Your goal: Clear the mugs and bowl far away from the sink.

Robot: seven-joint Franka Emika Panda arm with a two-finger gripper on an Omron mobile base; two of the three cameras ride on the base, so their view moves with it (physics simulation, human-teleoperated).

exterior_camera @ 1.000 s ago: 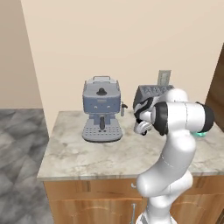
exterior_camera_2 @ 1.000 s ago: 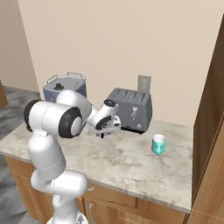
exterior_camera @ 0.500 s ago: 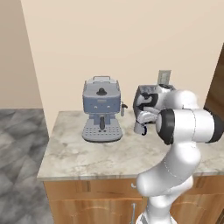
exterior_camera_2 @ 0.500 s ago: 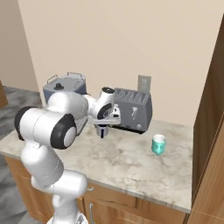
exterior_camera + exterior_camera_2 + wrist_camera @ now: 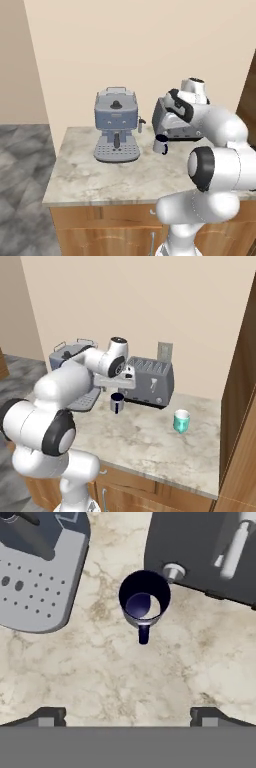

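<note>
1. Gripper [image 5: 128, 716] hovering wide open above the navy mug [image 5: 144, 604], gripping nothing.
2. Navy mug standing upright on the counter [image 5: 100, 672], just beside the toaster [image 5: 205, 552].
3. Teal mug [image 5: 181, 421] standing right of the toaster.

Worktop [image 5: 90, 662]: mottled beige marble look, smooth, faint sheen. Navy mug [image 5: 144, 602], centre top of hand view: glossy glaze outside. Teal mug [image 5: 181, 421], right of right base view: shiny, glassy finish. Toaster [image 5: 150, 381]: matt dark-grey metal. Coffee machine [image 5: 116, 125]: dull blue-grey plastic look. Cabinet fronts [image 5: 100, 230], bottom: warm wood grain.
</note>
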